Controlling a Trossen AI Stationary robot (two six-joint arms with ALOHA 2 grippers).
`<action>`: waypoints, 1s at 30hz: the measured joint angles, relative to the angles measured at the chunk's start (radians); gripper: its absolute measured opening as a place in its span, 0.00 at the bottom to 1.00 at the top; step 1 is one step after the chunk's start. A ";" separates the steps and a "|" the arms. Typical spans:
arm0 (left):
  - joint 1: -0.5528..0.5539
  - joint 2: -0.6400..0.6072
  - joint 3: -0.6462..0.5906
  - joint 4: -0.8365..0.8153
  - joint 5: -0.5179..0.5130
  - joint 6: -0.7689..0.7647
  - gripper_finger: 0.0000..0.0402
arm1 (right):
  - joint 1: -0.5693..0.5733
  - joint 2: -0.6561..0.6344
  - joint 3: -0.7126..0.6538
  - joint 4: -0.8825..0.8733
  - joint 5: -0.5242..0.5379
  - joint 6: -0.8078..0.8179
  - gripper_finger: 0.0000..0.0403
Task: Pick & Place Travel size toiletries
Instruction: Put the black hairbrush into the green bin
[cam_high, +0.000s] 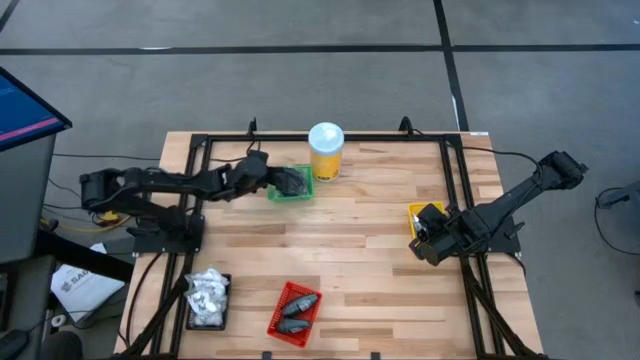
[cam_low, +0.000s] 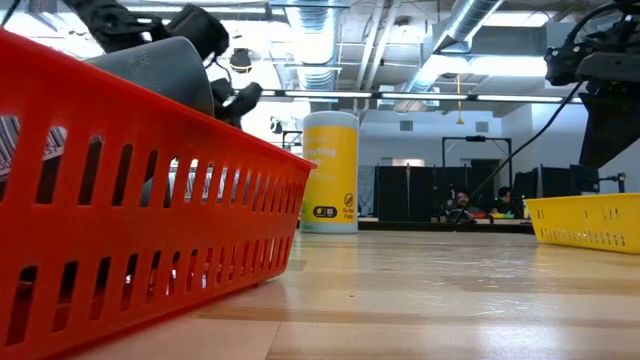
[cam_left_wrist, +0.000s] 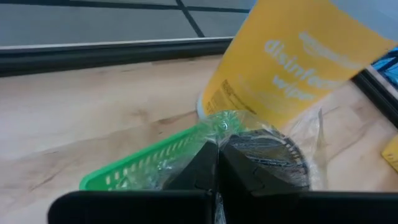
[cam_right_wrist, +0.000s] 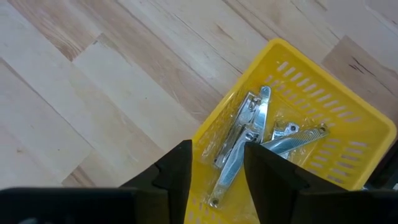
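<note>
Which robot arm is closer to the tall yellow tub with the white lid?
Left. The left tool is shut over the green plastic tray, right beside the tall yellow tub with the white lid. The right tool hangs open over the yellow plastic tray, far across the wooden table.

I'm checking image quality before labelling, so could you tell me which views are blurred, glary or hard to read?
Low view: the red basket fills the foreground, soft and out of focus, and bright ceiling lights wash out the top. Left wrist view: the yellow wipes canister is blurred, and clear wrapping over the green tray glints. Right wrist view: sharp, with the metal nail clippers shining in the yellow tray. High view: evenly lit.
</note>
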 joint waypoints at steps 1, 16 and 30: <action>0.003 0.016 0.010 0.001 0.000 0.004 0.00 | 0.000 0.001 0.000 0.000 0.000 0.000 0.33; 0.012 0.048 0.027 -0.005 -0.034 -0.025 0.00 | -0.001 0.000 0.000 0.020 0.002 -0.043 0.33; 0.012 0.048 0.027 -0.008 -0.044 -0.026 0.13 | -0.001 0.000 0.000 0.042 0.002 -0.053 0.34</action>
